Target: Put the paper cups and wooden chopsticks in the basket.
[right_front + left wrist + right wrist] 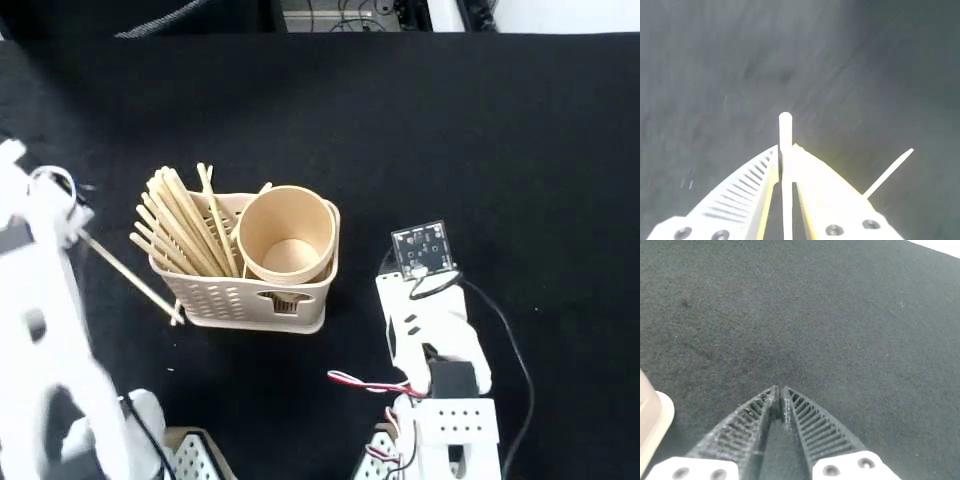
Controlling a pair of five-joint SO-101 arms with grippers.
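A cream slotted basket (240,297) stands left of the table's middle. A paper cup (287,234) sits upright in its right half and several wooden chopsticks (185,225) lean in its left half. My left gripper (785,152) is shut on a wooden chopstick (785,127) whose tip pokes out past the fingertips. In the high view the left arm (45,300) is at the table's left edge, and a chopstick (130,275) runs from it down to the basket's front left corner. My right gripper (778,390) is shut on nothing, low over the cloth just right of the basket.
Black cloth (480,140) covers the whole table. A second thin stick (887,172) shows beside my left gripper's finger. The basket's corner (651,422) lies close to my right gripper. The right arm (435,335) rises from its base at the front edge.
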